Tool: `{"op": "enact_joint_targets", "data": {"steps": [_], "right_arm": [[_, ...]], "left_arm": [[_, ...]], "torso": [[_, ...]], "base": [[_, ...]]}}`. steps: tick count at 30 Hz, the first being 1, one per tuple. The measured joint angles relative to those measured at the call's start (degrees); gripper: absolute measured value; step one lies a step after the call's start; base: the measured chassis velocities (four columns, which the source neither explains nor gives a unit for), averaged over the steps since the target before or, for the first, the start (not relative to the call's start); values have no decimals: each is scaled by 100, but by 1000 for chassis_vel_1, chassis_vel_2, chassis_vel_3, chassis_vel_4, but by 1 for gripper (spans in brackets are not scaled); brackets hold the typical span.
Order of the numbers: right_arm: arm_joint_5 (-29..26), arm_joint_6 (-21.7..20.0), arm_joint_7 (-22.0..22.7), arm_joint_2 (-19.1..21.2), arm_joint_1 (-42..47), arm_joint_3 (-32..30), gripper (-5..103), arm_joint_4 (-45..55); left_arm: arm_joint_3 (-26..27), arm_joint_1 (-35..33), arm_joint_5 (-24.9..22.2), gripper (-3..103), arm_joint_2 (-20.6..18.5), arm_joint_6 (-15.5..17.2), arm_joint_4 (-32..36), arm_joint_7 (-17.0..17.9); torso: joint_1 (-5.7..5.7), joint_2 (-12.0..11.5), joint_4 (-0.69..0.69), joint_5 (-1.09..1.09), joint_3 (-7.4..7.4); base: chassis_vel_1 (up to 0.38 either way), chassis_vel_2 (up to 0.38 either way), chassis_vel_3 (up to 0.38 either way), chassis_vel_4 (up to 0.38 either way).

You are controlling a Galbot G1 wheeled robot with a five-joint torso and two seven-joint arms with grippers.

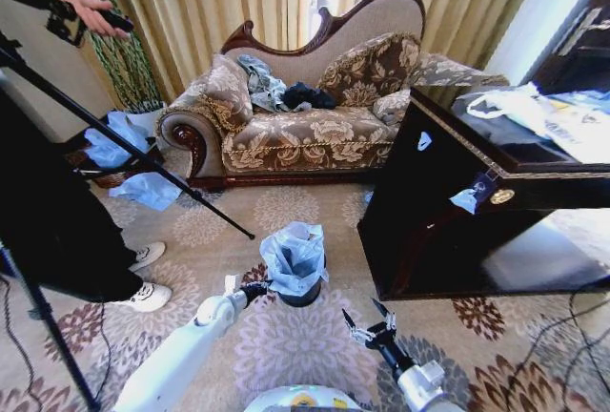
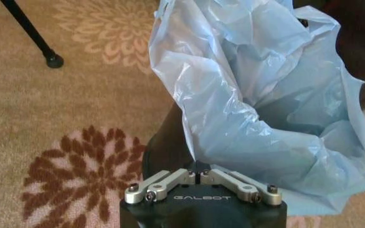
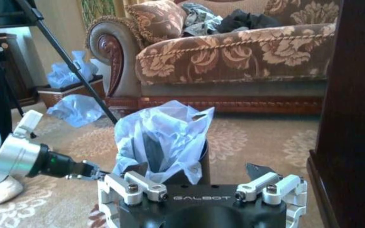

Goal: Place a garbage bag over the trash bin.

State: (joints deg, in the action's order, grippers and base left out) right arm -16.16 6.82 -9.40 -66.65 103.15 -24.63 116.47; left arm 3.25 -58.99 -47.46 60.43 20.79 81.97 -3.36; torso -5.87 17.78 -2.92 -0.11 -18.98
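Left fingers (image 2: 199,172) pinch the garbage bag (image 1: 294,255) on the trash bin (image 1: 301,295); right fingers (image 1: 366,321) spread above floral carpet (image 1: 286,336).

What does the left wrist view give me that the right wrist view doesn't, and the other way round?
Left wrist alone: the left pincer shut on a fold of the thin pale blue plastic garbage bag, pinched against the small black cylindrical trash bin. Right wrist alone: the right pincer open, held short of the bin, and the brown floral fabric sofa behind. Both: the bag bunched up and standing out of the bin's mouth, its edge hanging down over the rim.
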Motion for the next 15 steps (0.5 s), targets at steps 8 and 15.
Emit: {"op": "enact_joint_targets", "data": {"steps": [8,15], "right_arm": [[29,-2,-2,-3,-39,78,100,-5],[14,-13,-6,-4,-190,166,100,-24]], "left_arm": [[-19,-260,9,18,-334,30,238,83],[162,-895,12,34,-687,-12,657,53]], "torso": [[0,0,0,2,0],[0,1,2,1,0]], "base": [[0,0,0,0],[0,0,0,0]]}}
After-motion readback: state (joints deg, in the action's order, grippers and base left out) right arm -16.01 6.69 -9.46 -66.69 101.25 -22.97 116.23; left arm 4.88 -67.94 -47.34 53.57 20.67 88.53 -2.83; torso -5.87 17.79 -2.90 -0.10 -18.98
